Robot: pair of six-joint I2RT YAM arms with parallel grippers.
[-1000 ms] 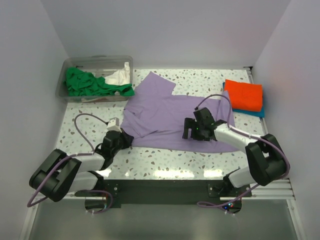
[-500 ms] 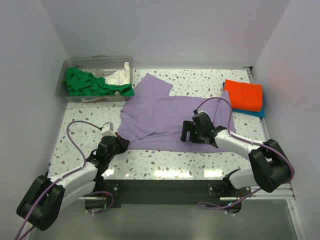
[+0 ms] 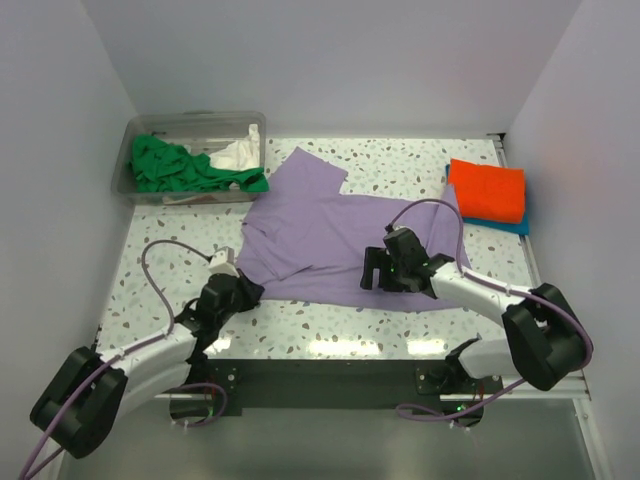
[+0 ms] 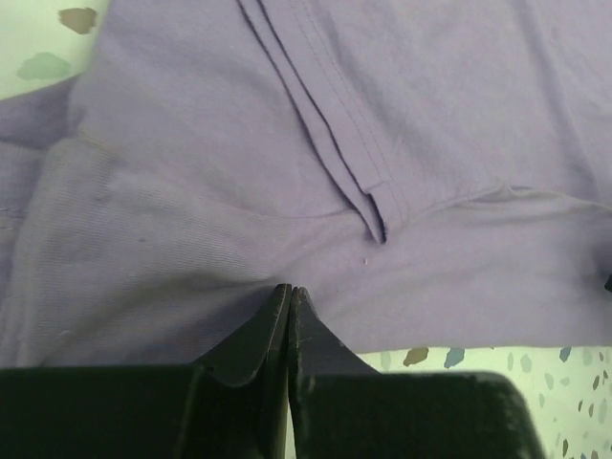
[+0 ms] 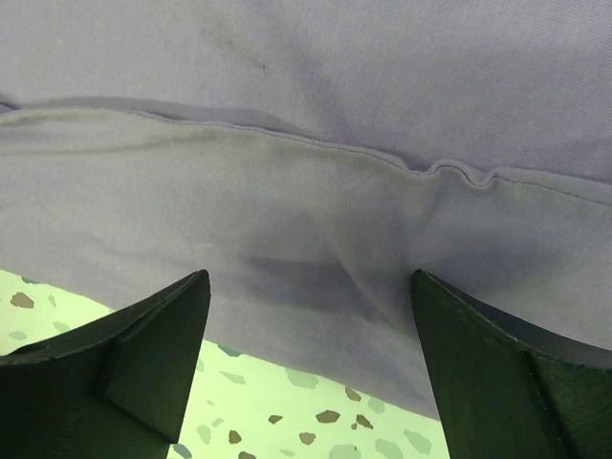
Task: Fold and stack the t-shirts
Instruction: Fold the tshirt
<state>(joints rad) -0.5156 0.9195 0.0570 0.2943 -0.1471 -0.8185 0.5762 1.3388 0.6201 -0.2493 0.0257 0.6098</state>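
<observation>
Speckled terrazzo bench (image 3: 300, 325), pale, enclosed by plain white walls on three sides. Lavender t-shirt (image 3: 320, 225): the largest cloth item, spread flat and partly rumpled across the middle of the bench, one sleeve pointing toward the far edge, its near hem running along the front between the two arms. Clear plastic tub (image 3: 190, 122): at the far left corner, holding a crumpled green t-shirt (image 3: 170, 165) that spills over its near wall, with a white t-shirt (image 3: 238, 155) bunched at its right end. Orange t-shirt (image 3: 487, 188): folded into a neat rectangle at the far right, lying on top of a folded blue t-shirt (image 3: 515, 226), of which only a rim shows along the near and left sides. Right pincer (image 3: 378, 272): low over the near hem of the lavender t-shirt right of centre, fingers spread wide with both tips over the cloth, inside its near edge, gripping nothing. Left pincer (image 3: 243, 290): at the shirt's near-left corner, fingers pressed fully together with a thin pinch of lavender cloth caught at their tips (image 4: 277, 311), creases in the fabric drawing toward that point.
</observation>
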